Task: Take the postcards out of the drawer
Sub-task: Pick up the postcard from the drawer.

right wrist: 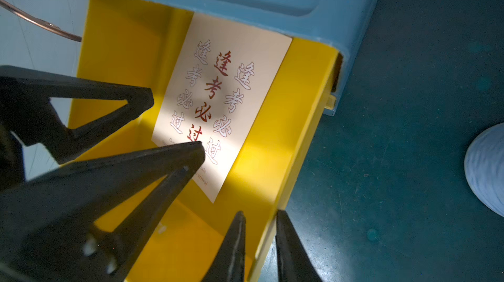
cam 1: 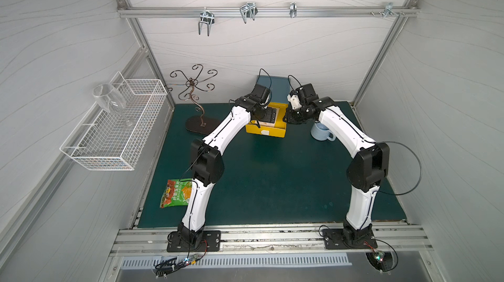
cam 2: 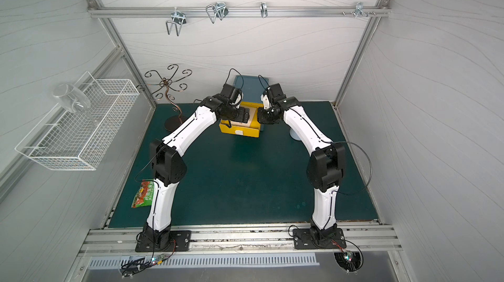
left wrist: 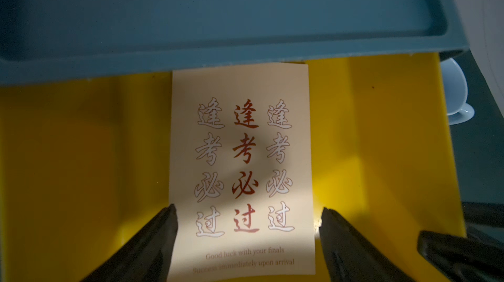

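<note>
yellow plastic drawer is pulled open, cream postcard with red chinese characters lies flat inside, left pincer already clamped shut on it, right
No: the left pincer is open, its fingers spread wide over the cream postcard with red Chinese characters, as the left wrist view shows. The yellow plastic drawer is open, card flat inside.

Left arm and right arm: white curved link shells, chunky black joint housings, thin black cables clipped along the links, one big loose loop at right elbow. White mount at right wrist. Black base plates with silver screws. Black tapered fingers, triangular cutouts
</note>
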Controlling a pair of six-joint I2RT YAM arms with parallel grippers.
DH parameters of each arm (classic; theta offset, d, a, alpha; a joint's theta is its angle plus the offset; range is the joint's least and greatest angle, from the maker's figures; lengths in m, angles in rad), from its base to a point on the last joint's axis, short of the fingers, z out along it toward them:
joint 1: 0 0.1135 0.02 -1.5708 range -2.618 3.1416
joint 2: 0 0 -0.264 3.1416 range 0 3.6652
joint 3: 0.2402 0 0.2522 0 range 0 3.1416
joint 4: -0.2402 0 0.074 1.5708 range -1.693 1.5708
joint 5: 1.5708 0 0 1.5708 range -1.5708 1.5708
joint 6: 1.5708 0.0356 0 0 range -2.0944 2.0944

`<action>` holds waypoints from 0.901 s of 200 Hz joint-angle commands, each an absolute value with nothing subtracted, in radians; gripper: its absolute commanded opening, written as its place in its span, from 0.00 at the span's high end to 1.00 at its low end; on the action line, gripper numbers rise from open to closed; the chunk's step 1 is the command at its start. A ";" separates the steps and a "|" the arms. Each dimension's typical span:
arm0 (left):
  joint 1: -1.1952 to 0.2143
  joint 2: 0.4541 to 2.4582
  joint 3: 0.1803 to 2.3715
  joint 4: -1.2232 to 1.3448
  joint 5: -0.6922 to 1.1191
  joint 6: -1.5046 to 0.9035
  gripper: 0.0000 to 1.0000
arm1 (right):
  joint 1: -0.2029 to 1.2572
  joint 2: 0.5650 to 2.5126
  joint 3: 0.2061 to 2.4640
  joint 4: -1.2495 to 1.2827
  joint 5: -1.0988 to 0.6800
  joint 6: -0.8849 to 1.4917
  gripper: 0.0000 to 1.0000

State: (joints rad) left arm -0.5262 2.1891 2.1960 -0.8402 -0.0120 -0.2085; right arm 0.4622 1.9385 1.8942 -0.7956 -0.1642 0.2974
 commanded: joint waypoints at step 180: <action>-0.532 2.119 2.113 -0.629 0.181 -0.265 0.09 | 0.483 1.968 1.914 -0.804 -0.220 0.307 0.82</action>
State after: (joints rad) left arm -0.5266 2.1811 2.1162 -0.7139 0.2043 -0.2478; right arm 0.4648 1.9442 1.8942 -0.8028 -0.1745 0.3077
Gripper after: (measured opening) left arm 0.909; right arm 0.185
